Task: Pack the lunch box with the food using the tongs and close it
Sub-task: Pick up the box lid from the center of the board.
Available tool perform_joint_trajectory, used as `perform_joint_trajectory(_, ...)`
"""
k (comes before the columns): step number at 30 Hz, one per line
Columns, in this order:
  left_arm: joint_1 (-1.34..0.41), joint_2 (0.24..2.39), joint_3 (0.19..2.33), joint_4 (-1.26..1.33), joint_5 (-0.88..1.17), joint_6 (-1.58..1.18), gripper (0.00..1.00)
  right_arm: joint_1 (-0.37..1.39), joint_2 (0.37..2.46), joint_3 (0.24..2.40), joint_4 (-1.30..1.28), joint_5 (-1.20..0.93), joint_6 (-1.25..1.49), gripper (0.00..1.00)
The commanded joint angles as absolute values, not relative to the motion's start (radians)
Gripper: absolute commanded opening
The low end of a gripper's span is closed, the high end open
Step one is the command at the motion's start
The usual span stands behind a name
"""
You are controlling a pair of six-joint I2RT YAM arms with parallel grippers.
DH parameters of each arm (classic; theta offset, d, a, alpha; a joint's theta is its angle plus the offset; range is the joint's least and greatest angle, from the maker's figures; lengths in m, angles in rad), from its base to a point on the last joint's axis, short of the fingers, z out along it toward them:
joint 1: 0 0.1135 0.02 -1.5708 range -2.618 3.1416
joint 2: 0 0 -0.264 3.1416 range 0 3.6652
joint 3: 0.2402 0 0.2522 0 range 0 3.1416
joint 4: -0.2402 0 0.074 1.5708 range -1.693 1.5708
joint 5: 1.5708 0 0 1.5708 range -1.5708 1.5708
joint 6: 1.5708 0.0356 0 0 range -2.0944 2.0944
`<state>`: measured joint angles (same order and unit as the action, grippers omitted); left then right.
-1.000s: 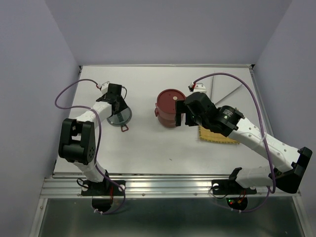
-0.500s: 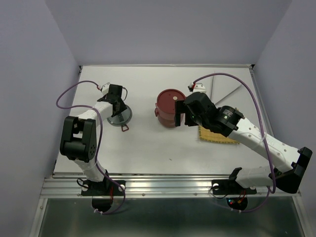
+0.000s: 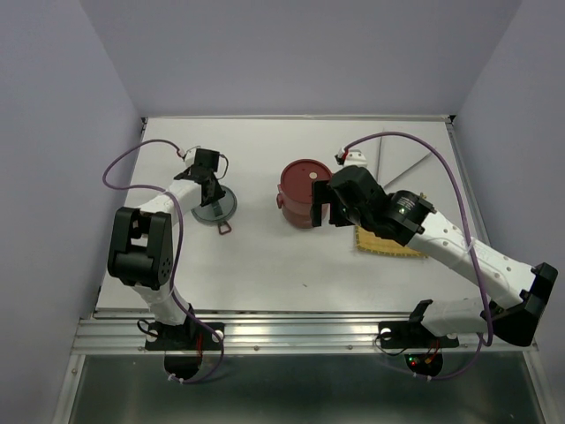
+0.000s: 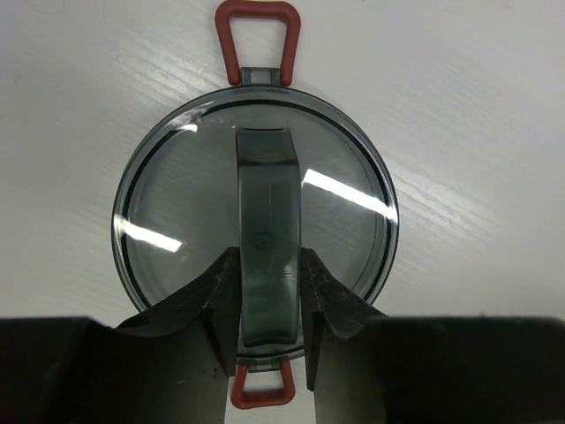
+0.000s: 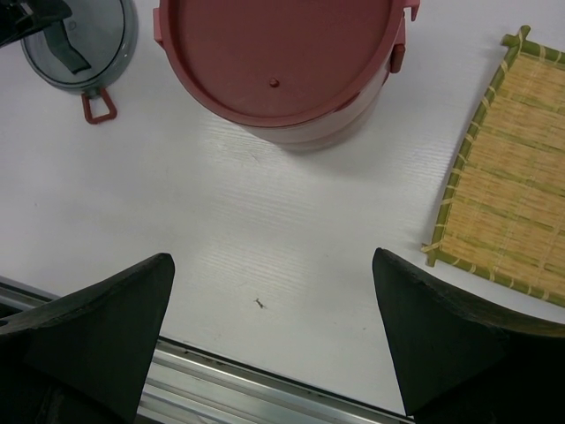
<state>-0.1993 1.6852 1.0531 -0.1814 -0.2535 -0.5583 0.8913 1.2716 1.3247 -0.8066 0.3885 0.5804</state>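
Observation:
The dark-red lunch box (image 3: 303, 190) stands mid-table with its flat red lid on, and shows at the top of the right wrist view (image 5: 274, 62). A round smoky-grey clear cover (image 3: 214, 208) with red clips lies flat on the table to its left. My left gripper (image 3: 209, 181) is straight above that cover (image 4: 177, 203). Its fingers press both sides of the cover's arched handle (image 4: 267, 221), so the left gripper (image 4: 268, 261) is shut on the handle. My right gripper (image 5: 272, 261) is wide open above bare table, just near of the lunch box (image 3: 328, 214). The food is out of view, and the tongs lie open at the back right of the table.
A yellow woven mat (image 3: 388, 243) lies right of the lunch box, partly under my right arm, and its edge shows in the right wrist view (image 5: 521, 177). The cover's red clips (image 4: 258, 35) stick out at both ends. The table's metal front rail (image 5: 265, 389) runs below my right gripper.
My left gripper's jaws have closed in onto the grey cover's handle, and the wrist has shifted slightly. The right arm and the lunch box have not moved.

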Motion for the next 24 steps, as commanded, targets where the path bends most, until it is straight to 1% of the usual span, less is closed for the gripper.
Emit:
perform_joint_trajectory(1,-0.204,1.649,1.136,-0.253,-0.249,-0.428,0.00,0.884,1.256,1.304,-0.772,0.419,0.595,1.00)
perform_joint_trajectory(3,-0.218,1.609,1.218,-0.293,-0.244,-0.330,0.00,0.849,1.261,1.301,-0.772,0.420,0.598,1.00)
perform_joint_trajectory(4,-0.225,1.609,1.218,-0.304,-0.242,-0.296,0.00,0.848,1.261,1.301,-0.772,0.413,0.598,1.00)
perform_joint_trajectory(7,-0.255,1.537,1.291,-0.331,-0.206,-0.168,0.00,0.741,1.259,1.311,-0.770,0.364,0.583,1.00)
perform_joint_trajectory(8,-0.268,1.510,1.331,-0.337,-0.190,-0.143,0.00,0.677,1.258,1.316,-0.767,0.348,0.562,1.00)
perform_joint_trajectory(12,-0.290,1.456,1.429,-0.348,-0.134,-0.022,0.00,0.539,1.252,1.350,-0.764,0.293,0.506,1.00)
perform_joint_trajectory(15,-0.307,1.411,1.473,-0.313,-0.010,0.107,0.00,0.473,1.250,1.367,-0.764,0.258,0.479,1.00)
perform_joint_trajectory(16,-0.313,1.399,1.483,-0.299,0.076,0.133,0.00,0.431,1.249,1.368,-0.764,0.233,0.473,1.00)
perform_joint_trajectory(18,-0.319,1.399,1.526,-0.295,0.176,0.201,0.00,0.364,1.247,1.367,-0.762,0.203,0.462,1.00)
perform_joint_trajectory(21,-0.344,1.439,1.627,-0.342,0.238,0.265,0.00,0.318,1.250,1.356,-0.762,0.144,0.453,1.00)
perform_joint_trajectory(22,-0.354,1.469,1.685,-0.385,0.270,0.320,0.00,0.302,1.250,1.353,-0.762,0.134,0.453,1.00)
perform_joint_trajectory(24,-0.393,1.489,1.718,-0.409,0.329,0.414,0.00,0.292,1.256,1.344,-0.764,0.118,0.453,1.00)
